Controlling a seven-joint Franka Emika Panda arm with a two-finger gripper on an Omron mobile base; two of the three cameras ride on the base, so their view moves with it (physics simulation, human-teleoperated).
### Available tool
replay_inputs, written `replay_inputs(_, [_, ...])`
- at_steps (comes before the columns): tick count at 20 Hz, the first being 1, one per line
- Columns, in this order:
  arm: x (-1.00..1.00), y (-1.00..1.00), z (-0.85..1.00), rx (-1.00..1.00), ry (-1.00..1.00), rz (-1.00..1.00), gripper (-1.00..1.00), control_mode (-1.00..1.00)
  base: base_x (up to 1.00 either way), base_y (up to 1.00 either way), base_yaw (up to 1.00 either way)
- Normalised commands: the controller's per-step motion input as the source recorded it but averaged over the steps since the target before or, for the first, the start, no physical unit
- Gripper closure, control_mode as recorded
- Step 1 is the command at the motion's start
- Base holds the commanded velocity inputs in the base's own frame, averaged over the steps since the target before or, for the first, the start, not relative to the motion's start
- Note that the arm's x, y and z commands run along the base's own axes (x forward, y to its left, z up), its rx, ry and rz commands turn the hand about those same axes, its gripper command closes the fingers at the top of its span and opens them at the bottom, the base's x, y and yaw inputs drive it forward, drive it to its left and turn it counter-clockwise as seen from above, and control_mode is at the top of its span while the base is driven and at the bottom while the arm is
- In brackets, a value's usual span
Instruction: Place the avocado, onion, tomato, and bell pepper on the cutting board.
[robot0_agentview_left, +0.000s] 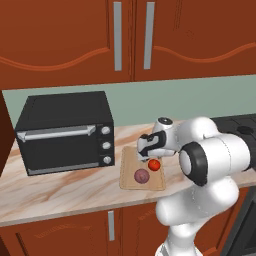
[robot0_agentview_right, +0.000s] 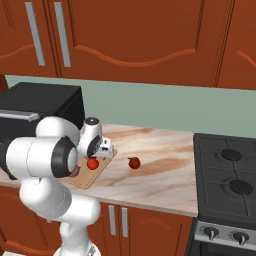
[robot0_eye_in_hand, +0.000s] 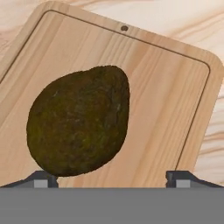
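The light wooden cutting board (robot0_agentview_left: 127, 183) (robot0_eye_in_hand: 166, 96) lies on the marble counter. On it sit the purplish onion (robot0_agentview_left: 142, 175) and the bright red tomato (robot0_agentview_left: 154, 164) (robot0_agentview_right: 92, 163). In the hand view the dark olive-brown avocado (robot0_eye_in_hand: 81, 120) lies on the board just ahead of my fingertips (robot0_eye_in_hand: 41, 179). My gripper (robot0_agentview_left: 145, 154) (robot0_agentview_right: 102, 150) (robot0_eye_in_hand: 111, 180) hovers low over the far part of the board, open, its tips spread wider than the avocado. The red bell pepper (robot0_agentview_right: 134, 162) rests on the counter to the right of the board.
A black toaster oven (robot0_agentview_left: 65, 132) stands on the counter left of the board. A stove (robot0_agentview_right: 227, 185) lies at the counter's right end. Wooden wall cabinets hang above. The counter's front edge runs close to the board.
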Motion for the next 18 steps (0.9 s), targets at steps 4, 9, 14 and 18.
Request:
replay_inputs(4, [0.00, 0.00, 0.43, 0.00, -0.11, 0.00, -1.00, -1.00, 0.00, 0.00, 0.00])
replay_inputs(9, [-0.10, -0.10, 0.52, 0.00, -0.14, 0.00, -1.00, -1.00, 0.00, 0.00, 0.00])
replay_inputs(14, [-0.26, -0.39, 0.65, 0.00, -0.05, 0.00, -1.00, -1.00, 0.00, 0.00, 0.00])
replay_inputs(18, [-0.23, -0.65, 0.61, 0.00, 0.00, -0.01, -1.00, -1.00, 0.00, 0.00, 0.00])
